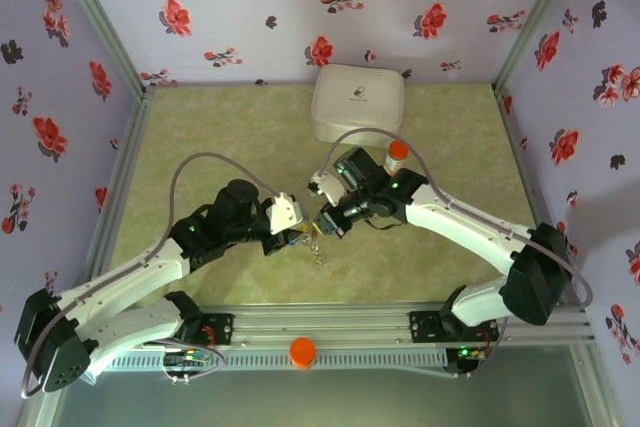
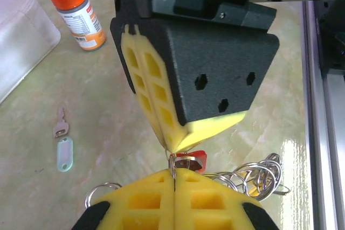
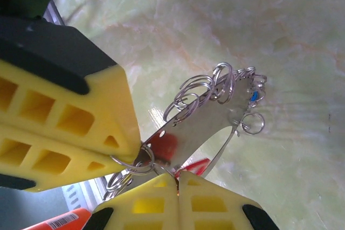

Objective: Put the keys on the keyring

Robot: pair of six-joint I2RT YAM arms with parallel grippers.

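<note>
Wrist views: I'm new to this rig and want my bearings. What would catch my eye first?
The left gripper and right gripper meet tip to tip at mid-table, both shut, pinching a tangle of silvery rings with a red tag between them. Off to one side a small key with a pale tag lies alone on the table, with an orange-capped bottle and a white box farther back.

Three walls (image 1: 200,7) close in my worktop (image 1: 220,117), papered pale lilac and strewn with red and dark flowers. Grey metal posts (image 1: 110,37) run up from the two far corners. The worktop is a glossy, marbled yellow-green that catches soft light. A slotted aluminium rail (image 1: 340,322) lies along its near edge.
</note>
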